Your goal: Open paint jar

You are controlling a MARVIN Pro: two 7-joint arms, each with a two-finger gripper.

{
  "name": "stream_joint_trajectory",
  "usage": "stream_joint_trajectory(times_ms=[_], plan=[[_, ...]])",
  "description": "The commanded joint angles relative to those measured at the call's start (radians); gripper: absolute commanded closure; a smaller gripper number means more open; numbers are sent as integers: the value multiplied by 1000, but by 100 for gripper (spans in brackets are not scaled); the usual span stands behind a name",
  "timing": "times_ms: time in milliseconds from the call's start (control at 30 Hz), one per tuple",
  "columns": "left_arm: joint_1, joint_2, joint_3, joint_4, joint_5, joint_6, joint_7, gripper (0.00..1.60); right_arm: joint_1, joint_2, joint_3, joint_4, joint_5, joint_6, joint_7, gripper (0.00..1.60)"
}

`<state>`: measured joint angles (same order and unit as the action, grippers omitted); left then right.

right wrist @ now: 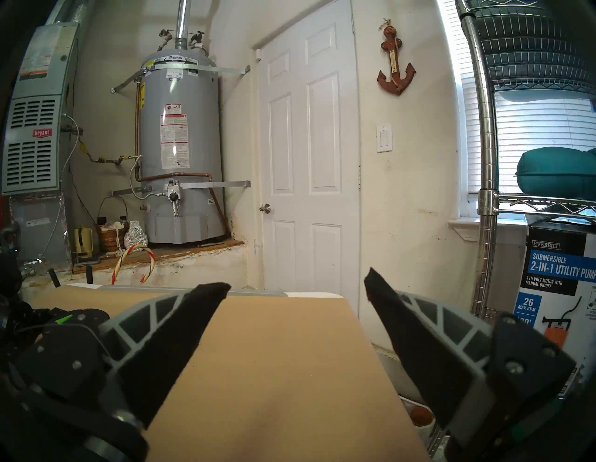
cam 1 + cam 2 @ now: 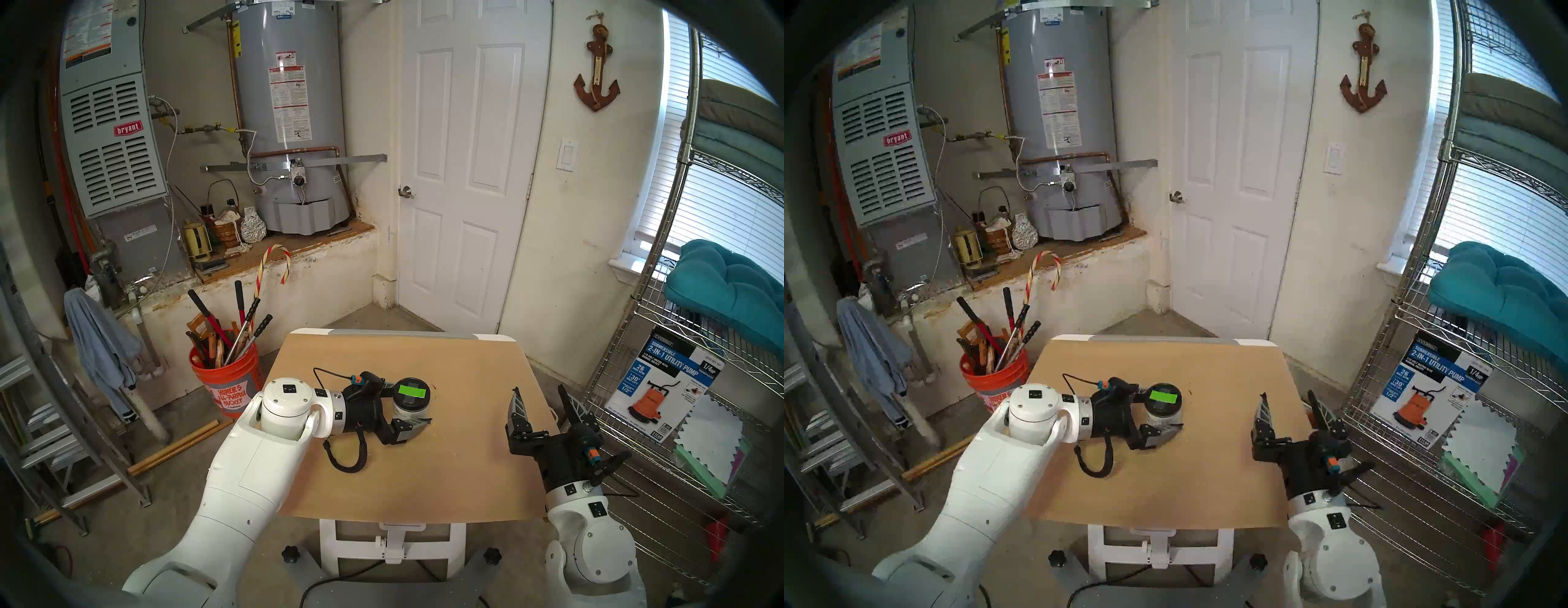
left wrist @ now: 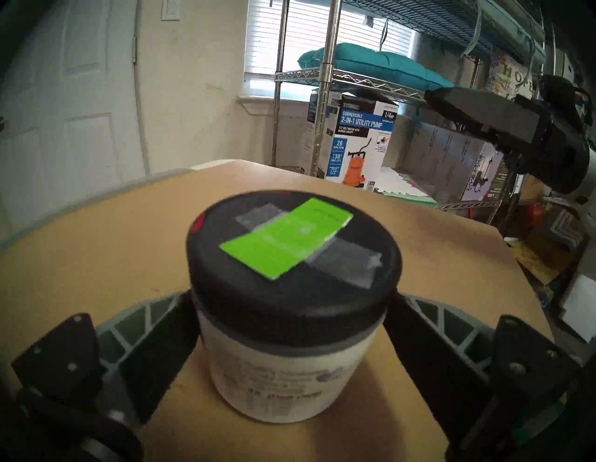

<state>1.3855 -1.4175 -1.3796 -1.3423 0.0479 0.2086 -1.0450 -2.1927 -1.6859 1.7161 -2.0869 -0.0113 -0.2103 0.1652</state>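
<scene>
The jar (image 2: pixel 410 403) stands upright near the middle of the counter (image 2: pixel 445 467). Its black lid (image 3: pixel 292 258) is on, with a green patch (image 3: pixel 285 235) taped on top.

The left gripper (image 2: pixel 407 407) reaches in from the side, and its fingers (image 3: pixel 154 348) stand wide, one on each side of the jar. In the left wrist view they sit low, next to the white body and just under the lid's edge. They look very close to the jar, but I cannot tell if they touch it. The jar does not look squeezed.

The right gripper (image 2: pixel 541 407) waits well apart, near the right edge of the counter. Its fingers (image 1: pixel 180 338) are wide too, and they hold nothing.

I think the job is just starting. The step now looks like this: get a good hold of the jar so the lid can come off.

To do it well, the left fingers should close on the white body, not on the lid, so the lid is free to turn. They should squeeze gently and evenly so the jar does not tip or slide. Then the right fingers could come over the top and grip the lid. The jar should stay flat on the counter, because paint may spill if it tilts.
</scene>
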Motion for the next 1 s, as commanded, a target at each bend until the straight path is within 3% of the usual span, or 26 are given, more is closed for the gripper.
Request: stream_joint_trajectory(times_ms=[0, 700, 733, 767, 900, 967], plan=[[-8, -14, -4, -7, -13, -28, 0, 0, 1, 2, -1, -24, -2, -4, 1, 0], [-11, 31, 7, -28, -4, 8, -62, 0, 1, 2, -1, -24, -2, -4, 1, 0], [-14, 31, 9, -24, -4, 6, -63, 3, 1, 2, -1, -24, -2, -4, 1, 0], [-17, 30, 10, -19, -4, 4, -62, 23, 1, 2, -1, -24, -2, -4, 1, 0], [-22, 27, 13, -7, -5, 0, -61, 24, 1, 2, -1, -24, -2, -4, 1, 0], [-26, 19, 12, 8, -7, -10, -53, 34, 1, 2, -1, -24, -2, -4, 1, 0]])
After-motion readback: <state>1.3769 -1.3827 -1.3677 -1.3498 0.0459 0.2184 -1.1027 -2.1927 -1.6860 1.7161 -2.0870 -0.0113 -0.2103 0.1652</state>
